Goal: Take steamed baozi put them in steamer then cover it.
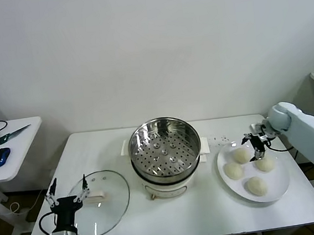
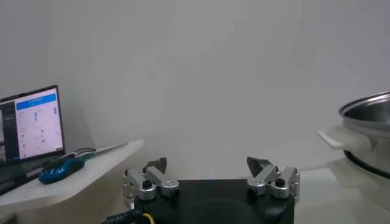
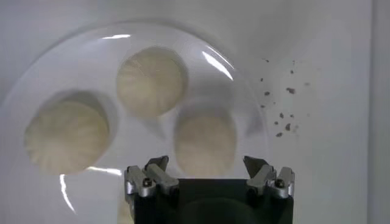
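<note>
Several cream-white steamed baozi (image 1: 240, 155) lie on a white plate (image 1: 280, 186) at the table's right. My right gripper (image 1: 258, 141) hangs open above the plate's far side. In the right wrist view one baozi (image 3: 205, 141) sits just ahead of the spread right gripper (image 3: 207, 164), untouched, with two more (image 3: 150, 81) (image 3: 67, 135) beyond it. The shiny steamer (image 1: 164, 150) stands uncovered at the table's middle with its perforated tray bare. The glass cover (image 1: 98, 203) lies flat on the table at the front left. My left gripper (image 1: 68, 190) is held up open beside the cover, holding nothing.
A side table (image 1: 22, 158) at the far left carries scissors (image 1: 8, 134) and a blue mouse (image 1: 0, 157). Dark specks (image 3: 280, 115) dot the table beside the plate. The left wrist view shows a monitor (image 2: 30, 122) and the steamer's rim (image 2: 368, 115).
</note>
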Tool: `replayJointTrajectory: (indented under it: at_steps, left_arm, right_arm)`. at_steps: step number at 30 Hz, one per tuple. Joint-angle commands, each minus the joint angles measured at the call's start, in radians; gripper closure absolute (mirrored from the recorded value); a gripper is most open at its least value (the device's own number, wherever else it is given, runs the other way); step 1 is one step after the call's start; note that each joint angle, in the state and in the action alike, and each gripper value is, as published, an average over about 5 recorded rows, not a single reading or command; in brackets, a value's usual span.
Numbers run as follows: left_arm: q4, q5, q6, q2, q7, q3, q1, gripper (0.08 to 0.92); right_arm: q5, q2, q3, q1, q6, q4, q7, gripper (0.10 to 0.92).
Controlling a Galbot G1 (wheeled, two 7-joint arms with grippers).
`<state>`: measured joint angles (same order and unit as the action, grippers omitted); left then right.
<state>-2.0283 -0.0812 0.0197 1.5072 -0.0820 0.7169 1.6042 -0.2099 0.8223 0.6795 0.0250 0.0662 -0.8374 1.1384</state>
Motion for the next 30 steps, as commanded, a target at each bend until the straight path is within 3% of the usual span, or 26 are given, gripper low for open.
replayJointTrajectory:
  at_steps: [1,18,30]
  left_arm:
    - [0.015,0.001,0.0,-0.002,-0.001,-0.001,-0.003,0.177]
    - [0.023,0.001,0.003,-0.003,-0.001,-0.002,-0.004,0.177]
    - [0.016,0.012,-0.002,-0.006,-0.005,0.01,-0.002,0.177]
  right_arm:
    - [-0.021,0.072,0.072,-0.049,0.002,0.094,0.015,0.203]
    - [-0.042,0.095,0.045,-0.014,0.002,0.113,0.014,0.206]
    - [-0.039,0.093,0.028,-0.017,0.004,0.109,0.018,0.31]
